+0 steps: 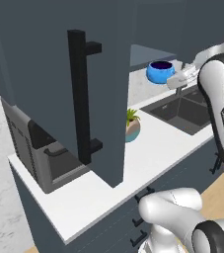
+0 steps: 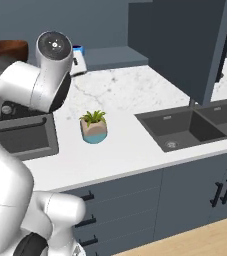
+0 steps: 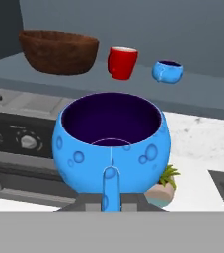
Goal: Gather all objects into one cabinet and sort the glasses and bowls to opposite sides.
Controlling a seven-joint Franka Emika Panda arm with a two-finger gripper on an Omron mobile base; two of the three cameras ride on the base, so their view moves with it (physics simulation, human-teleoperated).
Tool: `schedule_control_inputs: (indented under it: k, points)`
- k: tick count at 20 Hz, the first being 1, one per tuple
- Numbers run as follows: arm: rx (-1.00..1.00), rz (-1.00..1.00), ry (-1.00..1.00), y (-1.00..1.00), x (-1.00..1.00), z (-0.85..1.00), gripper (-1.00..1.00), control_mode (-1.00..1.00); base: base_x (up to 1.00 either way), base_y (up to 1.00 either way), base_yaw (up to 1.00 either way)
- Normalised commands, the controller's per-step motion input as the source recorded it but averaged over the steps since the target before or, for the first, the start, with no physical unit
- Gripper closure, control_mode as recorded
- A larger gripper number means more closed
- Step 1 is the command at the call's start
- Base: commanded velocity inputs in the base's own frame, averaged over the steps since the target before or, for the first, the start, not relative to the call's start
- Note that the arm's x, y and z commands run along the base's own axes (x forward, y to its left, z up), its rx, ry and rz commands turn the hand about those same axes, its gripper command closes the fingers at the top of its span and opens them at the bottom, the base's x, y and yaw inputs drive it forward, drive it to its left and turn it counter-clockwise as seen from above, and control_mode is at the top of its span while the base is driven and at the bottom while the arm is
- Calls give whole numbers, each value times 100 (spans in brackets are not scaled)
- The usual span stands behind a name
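Holding a small glossy blue mug [image 3: 112, 141] by its near rim, the jaws are drawn close together, one dark finger showing against the outside of the wall and the other presumably inside, so the mug rides upright with its dark mouth facing up. The relation that matters now is between this carried mug and the open cabinet shelf [image 3: 133, 89] ahead of it: in the hand view the shelf lies beyond and slightly above the mug, and on it stand the wide brown wooden bowl [image 3: 59, 51] at the left, the red cup [image 3: 122, 63] near the middle and a second blue mug [image 3: 167, 71] to the right of the cup, each apart from its neighbour. Judging by that row, the carried mug belongs with the other cups and away from the bowl, so the free stretch of shelf beside one of them looks the likelier target. In the left base view the arm reaches high and forward past the cabinet door [image 1: 59, 89] with its black bar handle [image 1: 79, 96], the gripper [image 1: 175, 79] level with the shelf, well above the bench [image 1: 158, 143] and the potted plant [image 1: 131, 126].
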Motion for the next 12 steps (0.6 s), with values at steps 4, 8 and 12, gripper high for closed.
schedule_control_inputs:
  k: [4,8,12]
  points:
    - [14,-7,15,5,16,31,100,-100,0,0,0]
    - [14,-5,7,13,13,5,100,-100,0,0,0]
    - [3,-6,0,34,20,0,100,-100,0,0,0]
